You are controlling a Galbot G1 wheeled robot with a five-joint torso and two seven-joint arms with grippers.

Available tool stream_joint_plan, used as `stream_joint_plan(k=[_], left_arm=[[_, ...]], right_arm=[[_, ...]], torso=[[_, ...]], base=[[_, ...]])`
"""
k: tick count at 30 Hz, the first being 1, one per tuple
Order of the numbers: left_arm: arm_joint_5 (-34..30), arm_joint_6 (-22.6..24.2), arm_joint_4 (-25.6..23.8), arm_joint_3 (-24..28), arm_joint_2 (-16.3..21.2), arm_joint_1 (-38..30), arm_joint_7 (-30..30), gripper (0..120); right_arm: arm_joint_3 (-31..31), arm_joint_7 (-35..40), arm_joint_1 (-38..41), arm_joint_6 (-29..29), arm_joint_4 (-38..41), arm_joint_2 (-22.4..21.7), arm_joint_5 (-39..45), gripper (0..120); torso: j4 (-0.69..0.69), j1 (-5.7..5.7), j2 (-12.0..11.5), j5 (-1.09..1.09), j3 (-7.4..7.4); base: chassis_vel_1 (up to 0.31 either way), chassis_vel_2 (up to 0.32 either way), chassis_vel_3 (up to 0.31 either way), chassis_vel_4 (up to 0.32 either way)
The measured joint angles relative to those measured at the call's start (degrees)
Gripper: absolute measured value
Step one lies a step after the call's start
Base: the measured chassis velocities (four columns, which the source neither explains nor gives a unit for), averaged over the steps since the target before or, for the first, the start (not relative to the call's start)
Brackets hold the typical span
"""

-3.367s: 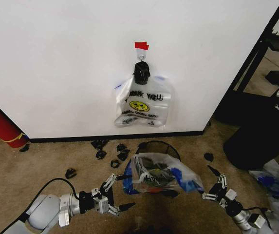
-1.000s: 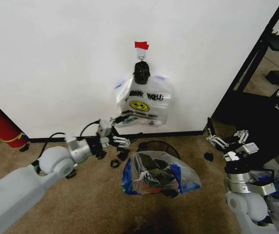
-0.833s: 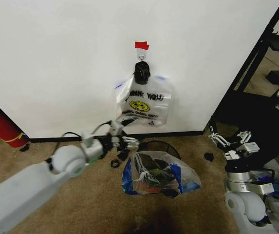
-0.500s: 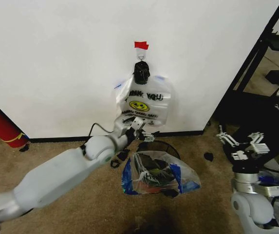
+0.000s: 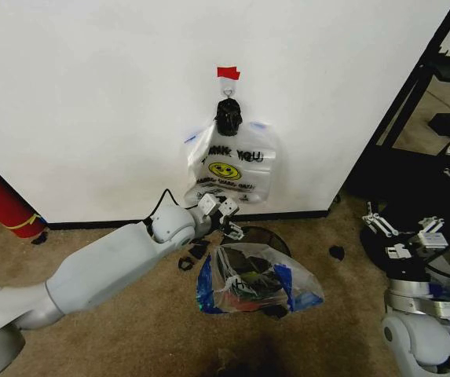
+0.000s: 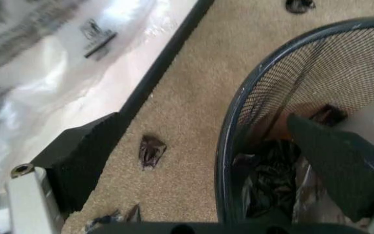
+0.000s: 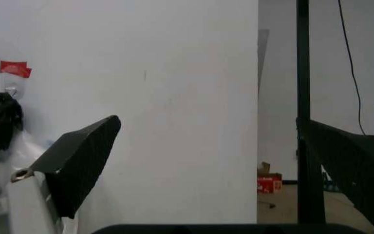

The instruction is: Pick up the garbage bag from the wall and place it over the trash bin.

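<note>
The garbage bag (image 5: pixel 232 166), see-through with a yellow smiley and black lettering, hangs by a black knot from a hook under red tape (image 5: pixel 228 73) on the white wall (image 5: pixel 91 102). My left gripper (image 5: pixel 228 216) is open just below the bag's bottom edge, above the far rim of the black mesh trash bin (image 5: pixel 260 233). The left wrist view shows its spread fingers (image 6: pixel 76 165) over the bin rim (image 6: pixel 239 112), with the bag (image 6: pixel 37 73) beside them. My right gripper (image 5: pixel 401 232) is open at the right, away from both. In the right wrist view it (image 7: pixel 206 121) faces the wall.
A second clear bag with blue patches (image 5: pixel 252 279) lies against the bin's front. Black scraps (image 5: pixel 189 255) litter the carpet by the baseboard. A red cylinder (image 5: pixel 1 200) leans at the left. A black rack (image 5: pixel 421 94) and dark bulk (image 5: pixel 413 212) stand at the right.
My left arm has swung from over the carpet forward to the wall, ending under the hanging bag. My right arm rose and drifted right.
</note>
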Motion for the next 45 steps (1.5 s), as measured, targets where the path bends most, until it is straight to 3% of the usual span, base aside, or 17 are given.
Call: stream_joint_plan(k=[2, 6, 12, 15, 17, 23, 25, 28, 35, 41, 45], left_arm=[[1.2, 1.9, 4.4, 2.9, -4.2, -1.8, 0.5, 100], [2.2, 4.7, 7.6, 5.4, -8.0, -3.7, 1.2, 100], [2.9, 6.6, 9.7, 8.9, -10.3, -5.8, 2.0, 100], [3.4, 6.6, 10.7, 9.8, -11.2, -6.5, 2.6, 94], [3.4, 6.6, 10.9, 10.0, -11.2, -6.6, 2.6, 91], [3.4, 6.5, 12.3, 10.3, -11.9, -6.8, 2.5, 66], [3.4, 6.5, 12.2, 10.2, -11.7, -6.8, 2.4, 65], [3.5, 6.5, 11.5, 9.9, -11.0, -6.2, 1.3, 47], [3.2, 6.4, 10.4, 9.0, -9.7, -4.9, 0.1, 25], [-2.8, 6.4, 8.3, 7.0, -8.3, -3.2, -4.8, 10], [-7.7, 6.4, 7.2, 6.2, -7.3, -2.5, -9.3, 7]], right_arm=[[-0.4, -0.1, -0.9, 0.4, 0.0, 0.7, -1.0, 100], [-0.4, -0.1, -2.0, 1.4, -0.2, 1.0, -1.3, 100], [-0.3, -0.1, -3.4, 3.3, -0.4, 1.3, -1.7, 100], [0.1, 0.4, -4.1, 4.0, -0.5, 1.2, -1.7, 100], [0.1, 0.4, -4.2, 4.1, -0.5, 1.1, -1.7, 100], [0.3, 1.0, -4.7, 4.4, -0.2, 0.7, -1.6, 100], [0.3, 1.0, -4.6, 4.4, -0.2, 0.6, -1.6, 100], [-0.3, 1.0, -4.4, 4.4, -0.1, 0.0, -1.8, 100], [-1.2, 0.2, -3.5, 4.5, -0.2, -0.5, -3.1, 100], [-1.6, 0.0, -4.1, 5.0, -0.6, -0.5, -3.2, 100], [-1.7, -0.2, -4.4, 5.2, -0.7, -0.7, -3.3, 100]], torso=[[-0.01, 0.00, 0.0, 0.00, 0.00], [-0.02, 0.00, 0.0, -0.01, 0.00], [-0.01, 0.00, 0.0, 0.00, 0.00], [-0.02, 0.00, 0.0, -0.01, 0.00], [-0.02, 0.00, 0.0, -0.01, 0.00], [-0.01, 0.00, 0.0, -0.02, 0.00], [-0.02, 0.00, 0.0, -0.02, 0.00], [-0.01, 0.00, 0.0, -0.02, 0.00], [0.00, 0.00, 0.0, -0.02, 0.00], [-0.01, 0.00, 0.0, -0.02, -0.01], [-0.02, 0.00, 0.0, -0.02, 0.00]], base=[[0.000, 0.000, 0.000, 0.000], [0.000, 0.000, 0.000, 0.000], [0.000, 0.000, 0.000, 0.000], [0.000, 0.000, 0.000, 0.000], [0.000, 0.000, 0.000, 0.000], [0.000, 0.000, 0.000, 0.000], [0.000, 0.000, 0.000, 0.000], [0.000, 0.000, 0.000, 0.000], [0.000, 0.000, 0.000, 0.000], [0.000, 0.000, 0.000, 0.000], [0.000, 0.000, 0.000, 0.000]])
